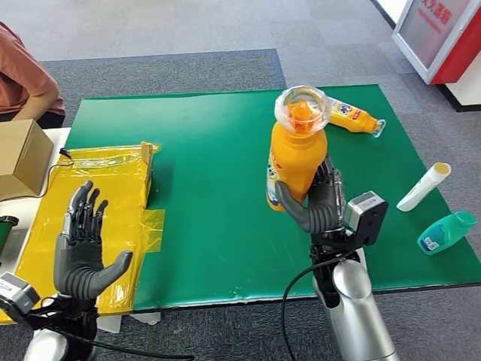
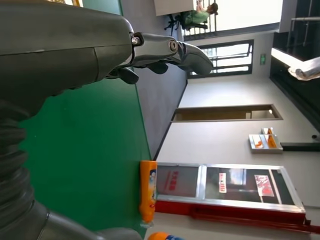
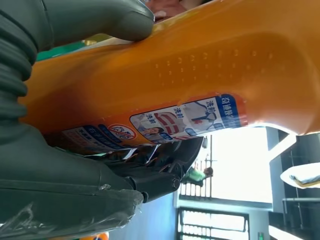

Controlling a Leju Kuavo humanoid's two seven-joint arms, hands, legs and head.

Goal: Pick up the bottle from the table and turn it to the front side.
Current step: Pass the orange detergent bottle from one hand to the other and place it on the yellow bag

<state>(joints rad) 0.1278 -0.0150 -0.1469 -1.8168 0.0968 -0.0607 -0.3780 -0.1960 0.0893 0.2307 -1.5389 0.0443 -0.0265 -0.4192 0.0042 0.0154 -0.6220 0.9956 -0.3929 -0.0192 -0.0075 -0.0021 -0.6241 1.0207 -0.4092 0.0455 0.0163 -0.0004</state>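
Observation:
An orange bottle (image 1: 294,154) with a clear cap stands upright and lifted above the green mat (image 1: 216,188), gripped by my right hand (image 1: 320,201) around its lower body. The right wrist view shows the orange bottle (image 3: 188,75) close up, its printed label turned toward my fingers (image 3: 158,165) and the thumb (image 3: 113,20) pressed on the opposite side. My left hand (image 1: 85,244) hovers open over yellow plastic sheeting (image 1: 107,188) at the table's left, fingers (image 2: 170,50) spread and holding nothing.
A second orange bottle (image 1: 352,116) lies on its side at the mat's far edge, also visible as the lying orange bottle (image 2: 148,190). A white tube (image 1: 424,186) and a teal bottle (image 1: 446,232) stand at the right. A cardboard box (image 1: 22,154) and a person's sleeve (image 1: 25,71) are at the left.

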